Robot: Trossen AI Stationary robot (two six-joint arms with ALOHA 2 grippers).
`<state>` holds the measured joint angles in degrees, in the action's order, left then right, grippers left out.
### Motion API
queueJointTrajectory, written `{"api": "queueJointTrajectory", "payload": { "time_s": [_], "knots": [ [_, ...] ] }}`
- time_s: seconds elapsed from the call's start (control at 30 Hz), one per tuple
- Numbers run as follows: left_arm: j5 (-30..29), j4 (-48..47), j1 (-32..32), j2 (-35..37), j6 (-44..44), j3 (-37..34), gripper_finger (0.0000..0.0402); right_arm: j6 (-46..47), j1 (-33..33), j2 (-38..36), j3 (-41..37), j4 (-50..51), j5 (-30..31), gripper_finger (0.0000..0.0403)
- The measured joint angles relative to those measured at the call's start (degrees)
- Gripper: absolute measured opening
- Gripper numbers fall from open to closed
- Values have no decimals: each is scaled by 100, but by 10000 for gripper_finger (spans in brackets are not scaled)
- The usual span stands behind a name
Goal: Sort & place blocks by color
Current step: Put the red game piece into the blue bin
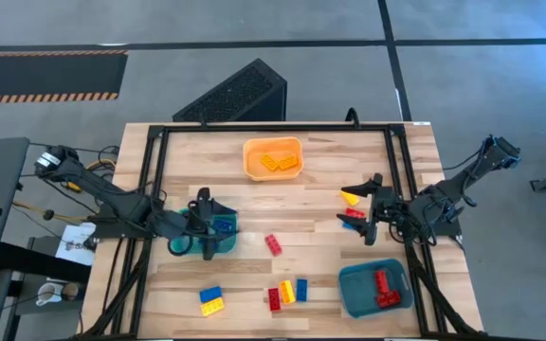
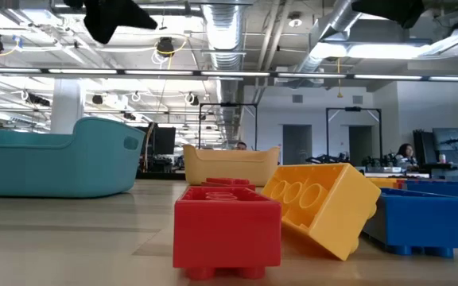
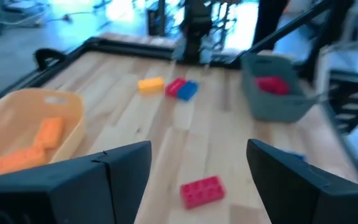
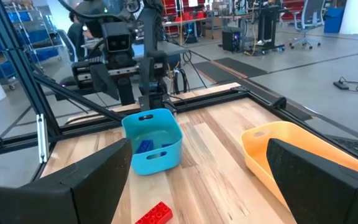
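Seen from overhead, two dark arms reach in over a pale wooden table (image 1: 311, 204) strewn with small studded plastic bricks. The left gripper (image 1: 207, 227) hangs over the light-blue plastic bin (image 1: 224, 227) near the table's left side, fingers apart and holding nothing. The right gripper (image 1: 368, 210) sits near the right edge with its fingers spread wide and empty, just beside a yellow brick (image 1: 351, 197) and a red and blue pair (image 1: 353, 220).

The overhead view shows the whole sort: orange-yellow bricks (image 1: 279, 163) in the orange plastic bin (image 1: 273, 144) toward the far edge, red bricks (image 1: 384, 287) in the grey-teal plastic bin (image 1: 356, 296) at the near right corner. The right wrist view looks into the light-blue bin, where a blue brick (image 4: 145, 146) lies.

A lone red brick (image 1: 273, 244) lies mid-table, on open wood between the arms. Along the near edge sit a blue-and-yellow pair (image 1: 211, 300) and a red, yellow and blue cluster (image 1: 287, 292); the table-height view shows that cluster close up, its yellow brick (image 2: 322, 205) tilted. A black frame (image 1: 154, 170) borders the table.
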<state>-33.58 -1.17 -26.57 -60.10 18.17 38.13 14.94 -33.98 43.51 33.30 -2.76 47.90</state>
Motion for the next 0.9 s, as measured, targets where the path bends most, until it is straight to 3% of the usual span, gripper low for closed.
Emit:
{"api": "queueJointTrajectory", "payload": {
  "time_s": [0.13,0.47,0.7,0.9],
  "knots": [
    [25,8,157,-458,110,0,249,2,0,0,2,-2,0,395],
    [1207,1487,676,-1684,-173,0,249,13,0,0,0,-9,-2,395],
    [1724,1890,989,-2343,121,0,249,17,0,0,1,-7,-2,395],
    [1833,1862,993,-2899,191,220,249,15,0,-2,0,-1,-2,395]
  ]
}}
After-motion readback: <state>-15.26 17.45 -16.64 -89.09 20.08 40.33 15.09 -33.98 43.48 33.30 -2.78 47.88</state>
